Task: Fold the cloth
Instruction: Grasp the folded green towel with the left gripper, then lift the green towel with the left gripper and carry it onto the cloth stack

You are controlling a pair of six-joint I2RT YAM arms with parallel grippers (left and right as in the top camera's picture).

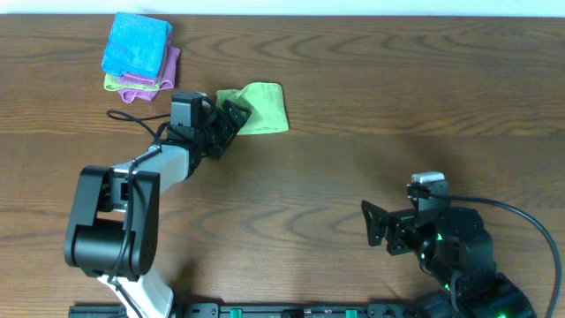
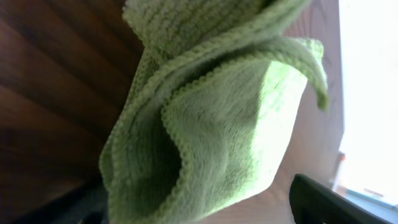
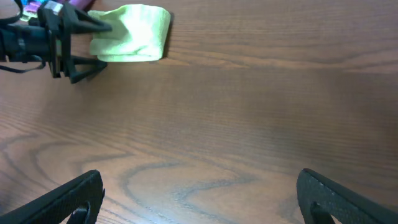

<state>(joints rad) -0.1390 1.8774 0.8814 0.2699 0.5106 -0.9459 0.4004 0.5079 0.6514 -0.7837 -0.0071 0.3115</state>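
While the cloth [image 1: 263,108] is lying doubled: we are starting a grasp.
Left jaws: gaping, straddling its edge.
Right jaws: gaping empty, well away.
Next: gripping the cloth.

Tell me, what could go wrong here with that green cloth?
1. The left gripper is open with the green cloth bunched between its fingers; closing could snag an edge and drag the fold open.
2. The fold looks puffy and uneven, so it might flop apart by itself.
3. The stack of cloths sits near that arm; a wide swing could knock it.
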